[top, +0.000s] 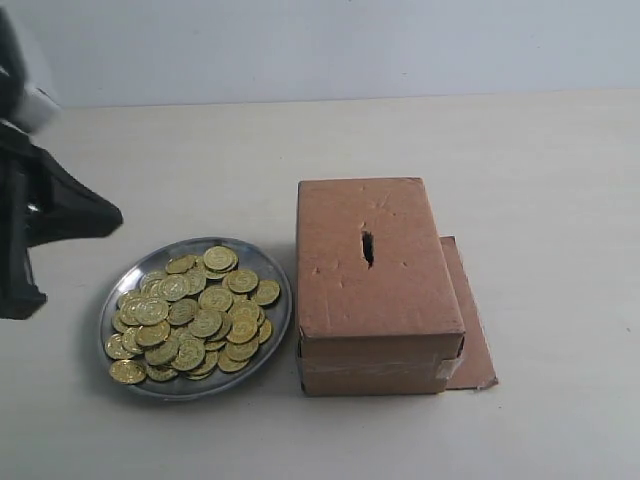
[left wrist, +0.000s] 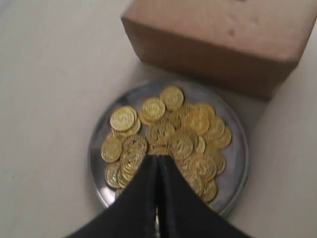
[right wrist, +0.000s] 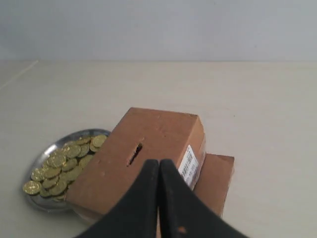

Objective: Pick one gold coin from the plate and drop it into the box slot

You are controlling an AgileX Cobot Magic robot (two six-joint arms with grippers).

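Below the tips of the left claw (left wrist: 157, 159), whose black fingers are clenched together with nothing seen between them, lie the small round shiny gold coins (left wrist: 173, 141), heaped on a round silver-grey metal plate (left wrist: 238, 163). Just past the plate from that claw stands the brown rectangular cardboard box (left wrist: 213, 54). Ahead of the right claw (right wrist: 159, 163), likewise pressed together and empty, is the box's top face. Its short dark box slot (right wrist: 134, 153) shows to the left of the tips. A flat cardboard flap (right wrist: 215, 178) juts out on the side away from the plate, with the pale table (right wrist: 257, 99) beyond.
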